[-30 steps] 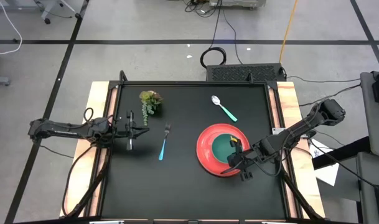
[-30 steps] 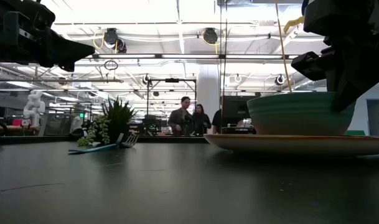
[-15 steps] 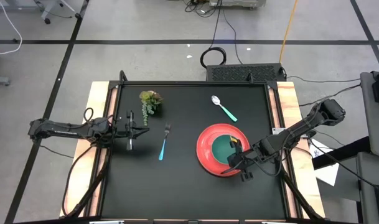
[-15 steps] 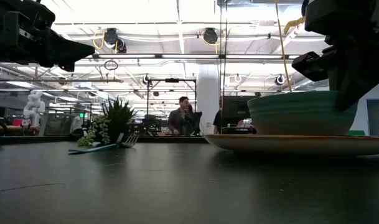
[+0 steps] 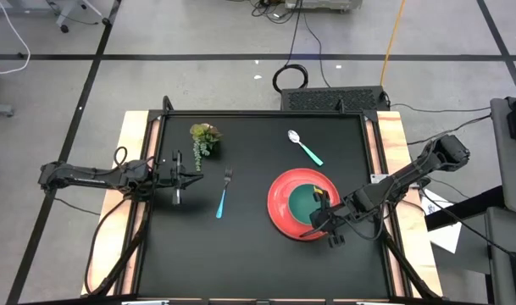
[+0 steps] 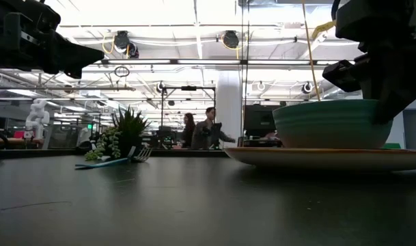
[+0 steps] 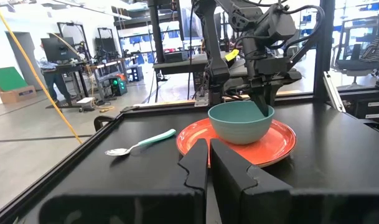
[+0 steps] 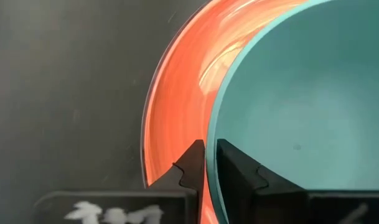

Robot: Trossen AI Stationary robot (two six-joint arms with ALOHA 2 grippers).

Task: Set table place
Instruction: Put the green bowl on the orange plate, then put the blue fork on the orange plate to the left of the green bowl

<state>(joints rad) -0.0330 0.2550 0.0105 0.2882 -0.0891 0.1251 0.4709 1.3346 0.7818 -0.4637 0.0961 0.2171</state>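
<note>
The red plate (image 5: 283, 203) lies on the black table (image 5: 241, 254), right of the middle, with the teal bowl (image 5: 304, 198) standing in it. My right gripper (image 5: 320, 213) is shut on the bowl's near-right rim. It also shows in the low view (image 6: 382, 82). The blue-handled fork (image 5: 223, 194) lies flat left of the plate. The teal-handled spoon (image 5: 305, 147) lies flat beyond the plate. My left gripper (image 5: 188, 176) hovers shut and empty near the table's left edge, left of the fork. My right gripper has the bowl's rim (image 8: 209, 134) between its two fingers, one finger inside the bowl (image 8: 239, 171) and one outside it (image 8: 190, 167). The fingers come from above, slanting from the table's right. The bowl stands upright with its base on the plate (image 6: 330, 156).
A small green plant sprig (image 5: 204, 138) lies at the far left, beyond the fork. Light wooden strips (image 5: 135, 169) run along both short sides of the table. Bare black tabletop stretches along the near side. People stand far off in the room behind (image 6: 201, 130).
</note>
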